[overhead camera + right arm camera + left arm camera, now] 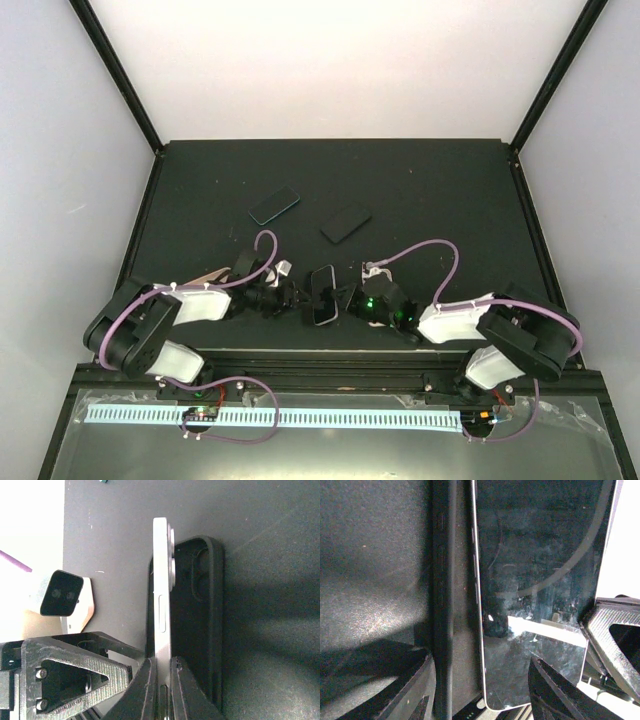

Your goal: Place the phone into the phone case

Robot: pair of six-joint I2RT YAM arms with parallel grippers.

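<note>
The phone [322, 296] stands on its long edge near the table's front, between both grippers. In the right wrist view its silver side [161, 605] is pinched between my right gripper's [163, 677] fingers, which are shut on it. The black phone case [207, 620] lies open just behind the phone's camera bump, its long rim clear of the phone's back. In the left wrist view the smudged phone screen [535, 580] sits beside the phone case [445, 605]. My left gripper [480, 662] straddles both, one finger outside the case and one over the glass. Contact does not show.
A glossy dark slab [273, 206] and a matte dark slab [346, 222] lie further back on the black table [440, 190]. The table's raised front rail [330, 358] runs at the arms' bases. White walls stand on either side.
</note>
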